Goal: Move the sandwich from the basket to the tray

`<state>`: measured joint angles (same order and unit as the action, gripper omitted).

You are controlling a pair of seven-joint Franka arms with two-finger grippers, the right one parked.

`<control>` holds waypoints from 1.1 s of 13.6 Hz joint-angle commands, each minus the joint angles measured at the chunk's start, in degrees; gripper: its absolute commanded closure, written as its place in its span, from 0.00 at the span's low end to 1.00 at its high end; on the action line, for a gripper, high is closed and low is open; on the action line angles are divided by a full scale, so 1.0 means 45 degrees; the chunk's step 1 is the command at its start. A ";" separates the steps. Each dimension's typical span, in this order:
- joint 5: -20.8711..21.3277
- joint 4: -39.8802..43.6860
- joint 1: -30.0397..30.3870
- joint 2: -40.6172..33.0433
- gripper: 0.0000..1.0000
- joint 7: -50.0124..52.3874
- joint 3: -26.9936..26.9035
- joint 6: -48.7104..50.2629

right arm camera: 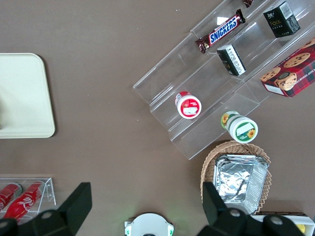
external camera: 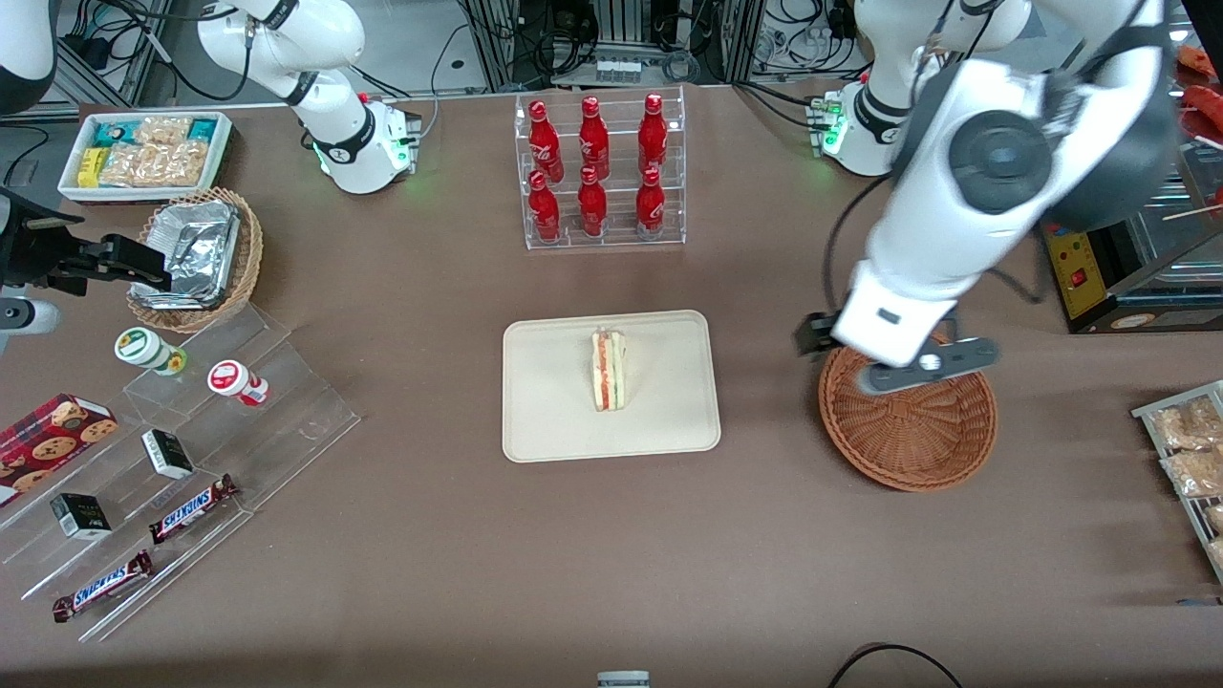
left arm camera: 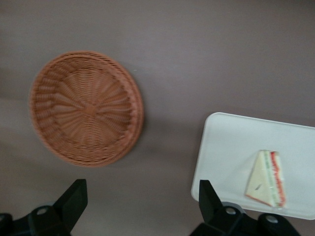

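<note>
The sandwich (external camera: 609, 371) stands on its edge near the middle of the cream tray (external camera: 554, 420), with its red and green filling facing up. The reddish-brown wicker basket (external camera: 908, 430) stands empty beside the tray, toward the working arm's end of the table. My left gripper (external camera: 884, 358) hangs high over the basket's rim farthest from the front camera. In the left wrist view the gripper (left arm camera: 141, 187) is wide open and empty over bare table between the basket (left arm camera: 86, 108) and the tray (left arm camera: 226, 142), where the sandwich (left arm camera: 268, 178) lies.
An acrylic rack of red cola bottles (external camera: 600, 172) stands farther from the front camera than the tray. A tan basket with foil containers (external camera: 196, 253), a white snack bin (external camera: 143, 153) and clear steps with snacks (external camera: 182, 459) lie toward the parked arm's end. A rack of snack packets (external camera: 1190, 449) stands beside the basket.
</note>
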<state>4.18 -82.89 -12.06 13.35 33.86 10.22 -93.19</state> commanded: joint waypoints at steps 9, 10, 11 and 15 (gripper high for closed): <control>-0.0441 -0.2736 0.2308 -0.3534 0.00 -0.4514 -0.1078 0.0199; -0.0422 -0.2288 0.2289 -0.3204 0.00 -0.4556 -0.1099 0.0239; -0.0460 -0.1703 0.2385 -0.2853 0.00 -0.4576 -0.1119 0.0549; -0.1220 0.0293 0.2543 -0.1464 0.00 -0.5532 -0.1119 0.0845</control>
<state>0.83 -87.95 -1.13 2.70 10.89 4.95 -91.67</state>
